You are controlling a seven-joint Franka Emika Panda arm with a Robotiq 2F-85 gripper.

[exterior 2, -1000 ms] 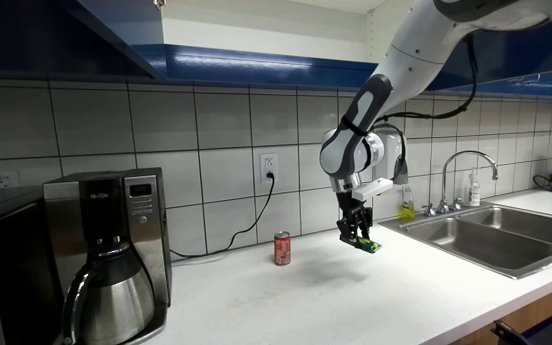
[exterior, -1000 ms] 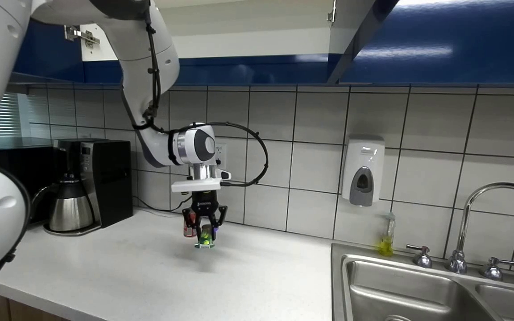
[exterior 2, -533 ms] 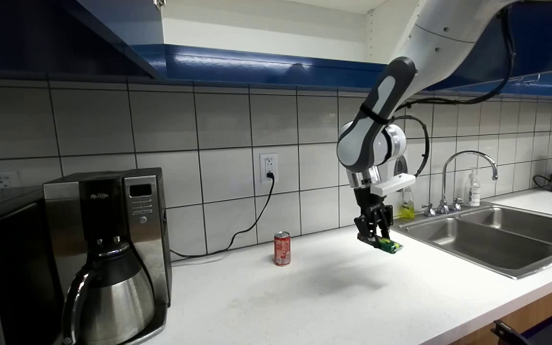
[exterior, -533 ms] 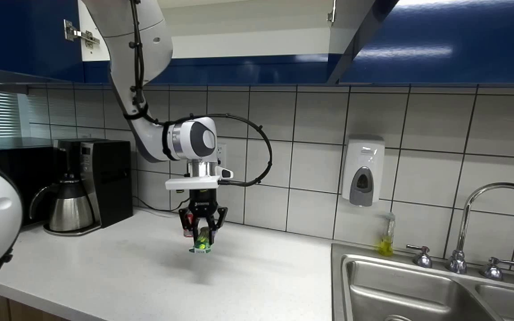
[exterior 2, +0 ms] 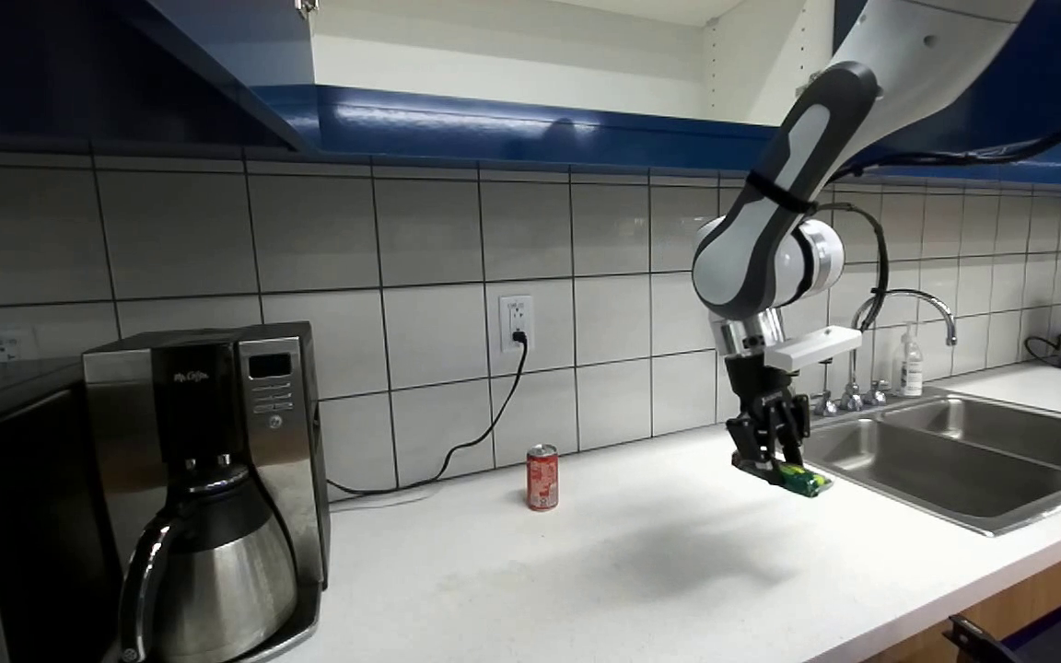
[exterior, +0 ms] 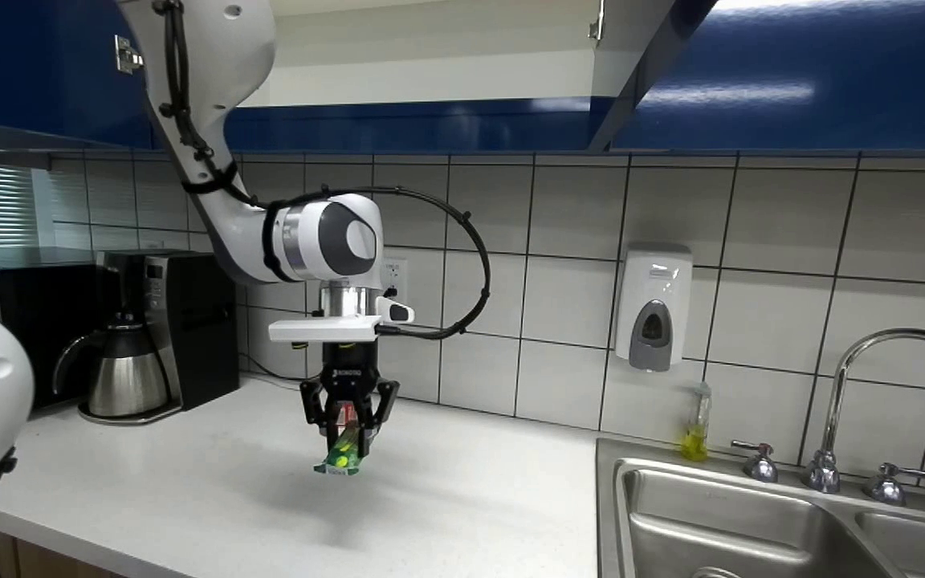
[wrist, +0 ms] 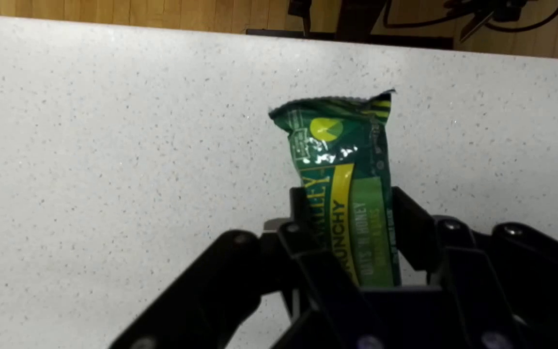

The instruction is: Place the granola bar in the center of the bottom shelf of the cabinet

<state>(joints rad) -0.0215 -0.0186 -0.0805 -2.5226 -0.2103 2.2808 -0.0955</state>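
The green granola bar (wrist: pixel 339 145) is held between the two black fingers of my gripper (wrist: pixel 347 208) in the wrist view, with its far end sticking out past the fingertips. In both exterior views the gripper (exterior: pixel 348 444) points down and holds the bar (exterior: pixel 342 461) above the white counter; the gripper (exterior 2: pixel 777 460) and bar (exterior 2: pixel 803 480) are apart from the counter, over their shadow. The blue cabinet (exterior: pixel 462 126) hangs above with its doors open and white interior showing; it also shows in an exterior view (exterior 2: pixel 512 124). The bottom shelf's top face is hidden behind the blue front edge.
A red can (exterior 2: pixel 542 477) stands on the counter near the tiled wall. A coffee maker (exterior 2: pixel 277 405) stands at one end, a steel sink (exterior: pixel 615 514) with faucet (exterior: pixel 836 393) at the other. An open cabinet door (exterior: pixel 647 64) juts out. A soap dispenser (exterior: pixel 655 309) hangs on the wall.
My gripper, with the granola bar held, has moved away from the tiled wall toward the counter's front. The arm has drawn back from in front of the cabinet. The can has not moved.
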